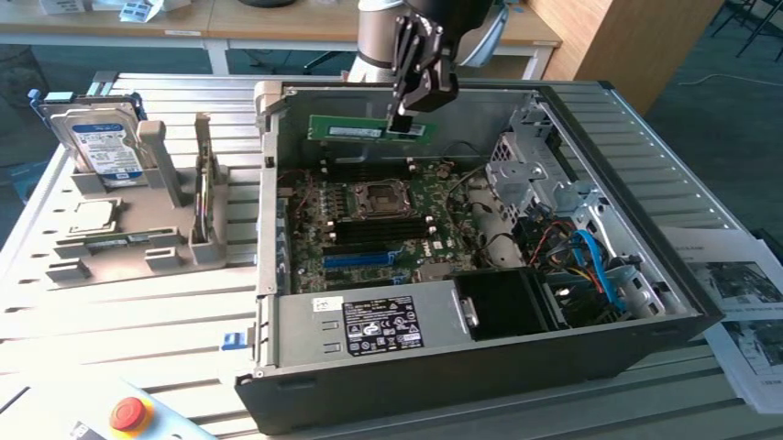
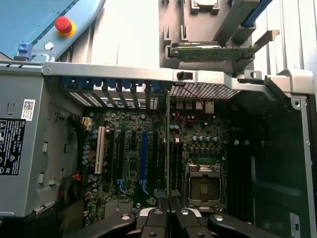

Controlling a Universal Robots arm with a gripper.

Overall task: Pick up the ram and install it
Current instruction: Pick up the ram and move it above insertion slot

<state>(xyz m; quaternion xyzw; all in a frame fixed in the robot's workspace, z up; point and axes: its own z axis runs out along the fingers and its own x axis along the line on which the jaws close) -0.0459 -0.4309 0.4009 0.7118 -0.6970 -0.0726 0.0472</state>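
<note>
The arm (image 1: pixel 374 37) is showing a pale silver-grey round body, its black gripper (image 1: pixel 401 122) is showing jointed links, and round silver pins (image 2: pixel 158 212) are glinting on those links.

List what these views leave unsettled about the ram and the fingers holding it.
- Exterior view: the fingers cover part of the ram; its print is too small to read.
- Wrist view: the ram shows edge-on, so its faces are hidden; the frame edge cuts off the fingers.
- Both views: which of the memory slots the ram hangs over cannot be told.
</note>
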